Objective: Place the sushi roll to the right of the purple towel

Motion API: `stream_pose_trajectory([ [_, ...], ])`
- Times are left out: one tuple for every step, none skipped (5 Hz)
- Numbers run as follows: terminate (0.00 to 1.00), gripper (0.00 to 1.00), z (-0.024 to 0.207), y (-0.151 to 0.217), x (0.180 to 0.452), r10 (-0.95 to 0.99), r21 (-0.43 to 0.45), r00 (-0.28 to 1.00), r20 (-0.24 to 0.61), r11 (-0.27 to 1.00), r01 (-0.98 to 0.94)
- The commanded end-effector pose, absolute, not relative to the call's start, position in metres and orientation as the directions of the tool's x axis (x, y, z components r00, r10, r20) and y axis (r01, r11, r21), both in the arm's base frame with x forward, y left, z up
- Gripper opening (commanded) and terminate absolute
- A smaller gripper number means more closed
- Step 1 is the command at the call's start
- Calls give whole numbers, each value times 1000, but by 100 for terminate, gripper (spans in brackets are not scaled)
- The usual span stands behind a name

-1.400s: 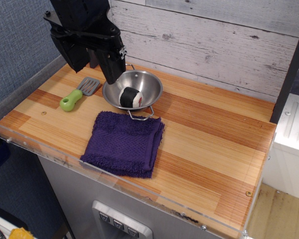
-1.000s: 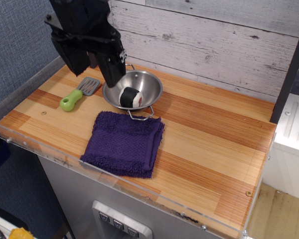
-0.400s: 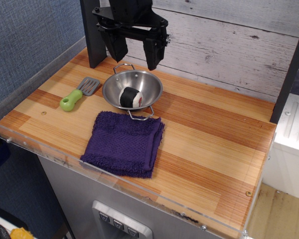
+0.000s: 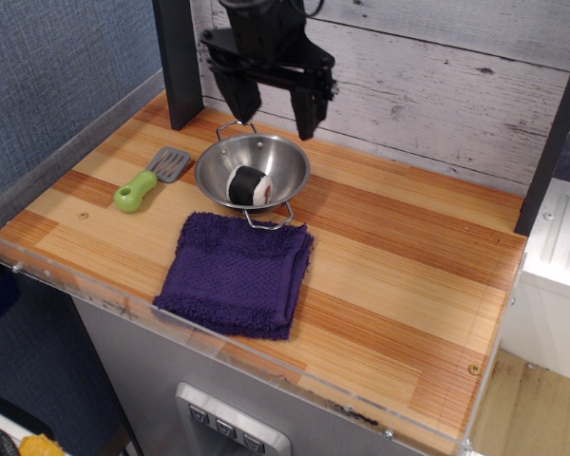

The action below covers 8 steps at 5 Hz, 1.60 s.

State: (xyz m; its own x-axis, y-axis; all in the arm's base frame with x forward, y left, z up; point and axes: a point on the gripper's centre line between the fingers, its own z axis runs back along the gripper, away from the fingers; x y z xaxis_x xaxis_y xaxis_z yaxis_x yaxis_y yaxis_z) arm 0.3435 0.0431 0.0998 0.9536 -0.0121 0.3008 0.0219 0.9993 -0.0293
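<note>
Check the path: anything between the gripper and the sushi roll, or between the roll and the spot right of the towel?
Nothing visible lies between the open gripper and the sushi roll. The roll sits inside the steel bowl, so it must clear the rim first. The wood right of the purple towel looks bare.

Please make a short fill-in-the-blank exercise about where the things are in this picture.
1. The sushi roll lies inside the steel ____.
2. The purple towel lies on the wooden ____.
3. The gripper, above the bowl's far rim, is ____.
4. The spatula has a ____ handle.

Missing words: bowl; table; open; green
</note>
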Motion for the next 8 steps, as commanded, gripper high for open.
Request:
stream_pose_trajectory([
  [0,100,89,67,351,22,-4,957,289,1000,-22],
  [0,100,79,69,353,20,13,968,248,1000,-24],
  [0,100,71,71,353,6,1,974,227,1000,-6],
  [0,100,65,69,357,2,21,976,218,1000,-7],
  [0,100,57,69,359,0,24,982,187,1000,-4],
  [0,100,49,71,359,2,35,986,167,999,-8],
  [0,100,38,71,361,-4,37,990,143,999,-2],
  [0,0,38,72,362,-12,40,989,147,999,6],
])
